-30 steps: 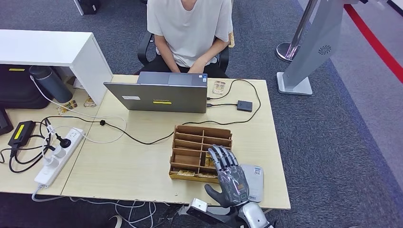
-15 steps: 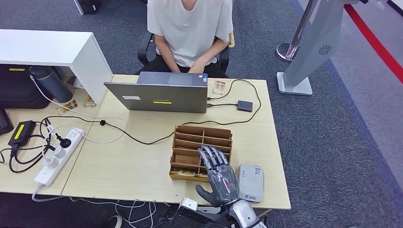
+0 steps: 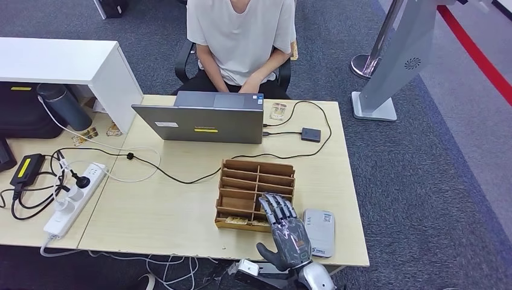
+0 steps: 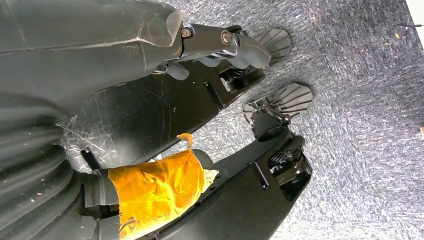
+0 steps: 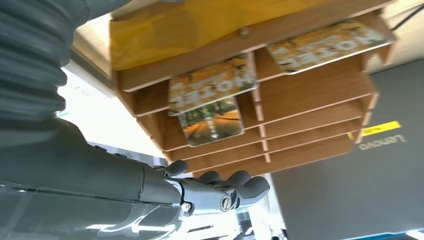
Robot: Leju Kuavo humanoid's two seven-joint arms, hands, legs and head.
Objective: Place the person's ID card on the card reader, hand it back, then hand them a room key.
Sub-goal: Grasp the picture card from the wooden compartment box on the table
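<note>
Moved: the right hand (image 3: 288, 232) has moved left since a second ago, uncovering more of the card reader; a second ago it lay over the reader's left part.
Right hand: grey ribbed palm and dark jointed fingers (image 3: 277, 206), spread flat and holding nothing, tips over the near right corner of the organiser.
Left hand: the left wrist view shows its grey thumb and dark fingers (image 4: 235, 45) against speckled grey carpet (image 4: 360, 125); I cannot tell how far they are open.
Card reader: a flat, rounded-rectangle, light grey plastic card reader (image 3: 319, 231) just right of the right hand, near the table's front edge.
Room keys: glossy printed hotel key cards with an autumn-leaf picture (image 5: 212, 90) lying in the compartments of the brown slotted wooden organiser tray (image 3: 247, 181).
Table: pale, smooth wood-laminate table (image 3: 169, 211).
Person: a seated person in a white T-shirt (image 3: 241, 36) behind a matte grey laptop (image 3: 199, 124).
</note>
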